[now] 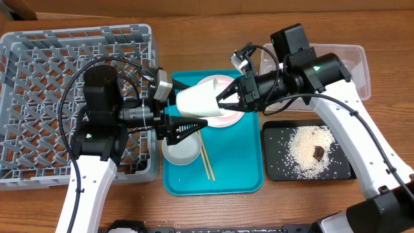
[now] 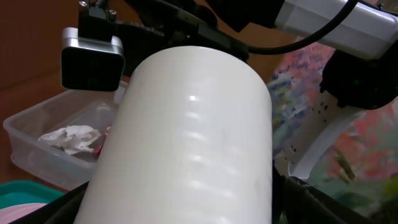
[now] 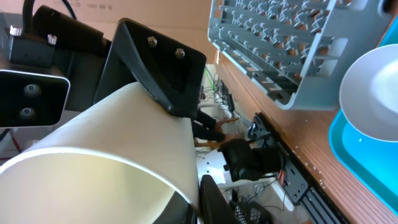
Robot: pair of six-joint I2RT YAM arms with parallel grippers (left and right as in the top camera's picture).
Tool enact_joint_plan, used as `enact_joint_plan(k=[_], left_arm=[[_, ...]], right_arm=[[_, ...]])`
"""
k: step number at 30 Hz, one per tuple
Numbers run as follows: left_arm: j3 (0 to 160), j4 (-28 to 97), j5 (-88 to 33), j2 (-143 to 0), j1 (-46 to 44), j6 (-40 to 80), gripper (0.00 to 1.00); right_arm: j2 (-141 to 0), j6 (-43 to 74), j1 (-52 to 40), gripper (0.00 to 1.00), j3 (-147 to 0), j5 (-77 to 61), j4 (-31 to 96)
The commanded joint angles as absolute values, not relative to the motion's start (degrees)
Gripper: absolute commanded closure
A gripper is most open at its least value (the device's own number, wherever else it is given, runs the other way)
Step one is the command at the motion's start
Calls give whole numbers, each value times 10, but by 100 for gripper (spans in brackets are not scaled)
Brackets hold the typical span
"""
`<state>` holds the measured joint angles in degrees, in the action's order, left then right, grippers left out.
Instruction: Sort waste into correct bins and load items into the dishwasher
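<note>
A small white cup is held on its side above the teal tray, between both grippers. My right gripper pinches its rim, one finger inside and one outside. My left gripper has its jaws on either side of the cup's body. The pale plate lies on the tray under the cup. A white bowl and the chopsticks lie on the tray too. The black tray holds rice and a brown lump. The clear tub holds the paper wad.
The grey dish rack fills the left side and also shows in the right wrist view. The teal tray lies in the middle between the rack and the black tray. The table's front edge runs close below the trays.
</note>
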<state>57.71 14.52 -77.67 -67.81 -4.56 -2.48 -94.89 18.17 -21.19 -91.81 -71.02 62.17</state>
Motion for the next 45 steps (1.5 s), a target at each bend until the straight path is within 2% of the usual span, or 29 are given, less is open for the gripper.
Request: enact_joint_plan(k=[1,3,11,17,18,19,20,23,26,29,31,34,36,40,42,45], left_arm=[[587,142,-795,-681,-54,-22,18],[587,142,-795,-681,-54,-22,22],[587,142,-794,-681,-54,-22,24],[587,138,-790,-681,-54,-22,29],[587,135,-790,-681,-54,-22,34],[587,134,-788,-681,-54,-22,41],[587,134,-782,-681,-54,-22,43],[587,134,-774,-681,-54,-21,45],[587,135,-773,-681,-53,-21,45],[587,147,-740,-681,-53,-21,44],[587,173,-693,-681,-52,-22,43],[587,270,-537,-681,-37,-22,46],[587,320,-462,-681,-20,-22,53],[593,430,-301,-676,41,-21,85],[601,484,-237,-669,87,-21,96],[609,528,-174,-662,153,-3,96]], right_arm=[[-946,178,-218,96,-918,-734,619],[-946,178,-218,96,-918,-734,621],[-946,177,-218,96,-918,-734,636],[-946,176,-218,96,-918,-734,637],[-946,175,-218,95,-918,-731,638],[-946,175,-218,93,-918,-729,637],[-946,175,-218,91,-918,-729,637],[-946,175,-218,87,-918,-723,638],[-946,176,-218,78,-918,-695,640],[-946,176,-216,67,-918,-606,661],[-946,177,-212,63,-918,-531,682],[-946,215,-183,62,-919,-283,750],[-945,215,-166,62,-921,-191,782],[-931,215,-119,62,-927,-31,837],[-921,211,-92,62,-927,7,848],[-909,190,-52,62,-927,17,858]])
